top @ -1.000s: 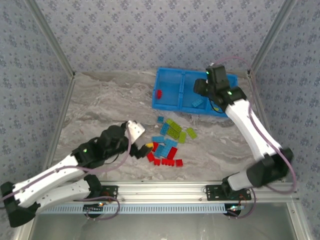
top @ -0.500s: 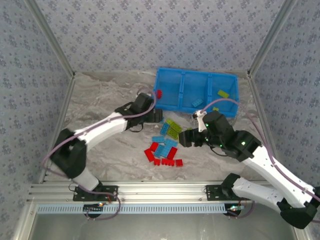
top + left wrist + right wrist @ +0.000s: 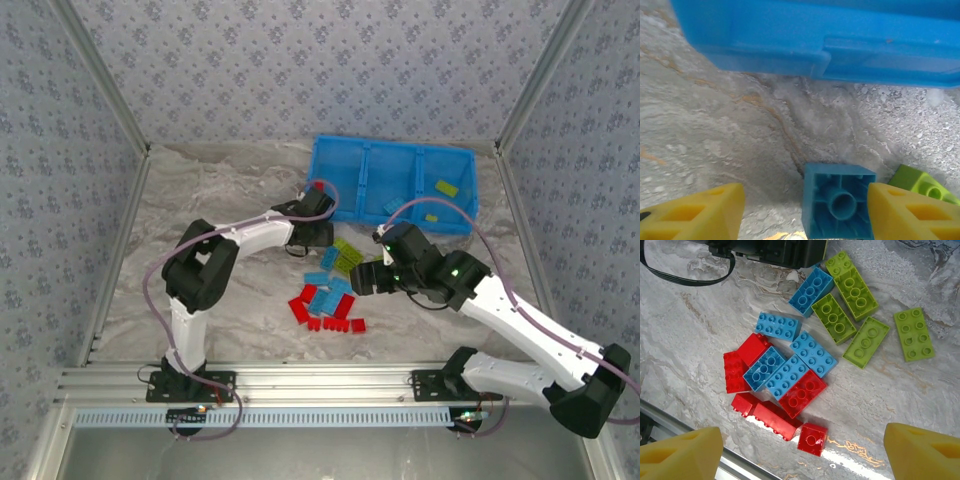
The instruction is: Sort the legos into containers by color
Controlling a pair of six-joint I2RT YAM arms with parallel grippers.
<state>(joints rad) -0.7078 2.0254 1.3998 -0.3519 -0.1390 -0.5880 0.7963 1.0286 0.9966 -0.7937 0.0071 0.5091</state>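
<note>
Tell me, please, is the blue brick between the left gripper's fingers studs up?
No, overturned: the blue brick shows its hollow underside and centre tube to the wrist camera.

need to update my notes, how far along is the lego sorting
Barely started. Done: two green bricks in the tray's right compartment, one red brick in its left. In hand: the left gripper, open, straddles an upturned blue brick by the tray; the right gripper hangs open over the pile. Left: roughly fifteen red, blue and green bricks loose on the table.
</note>
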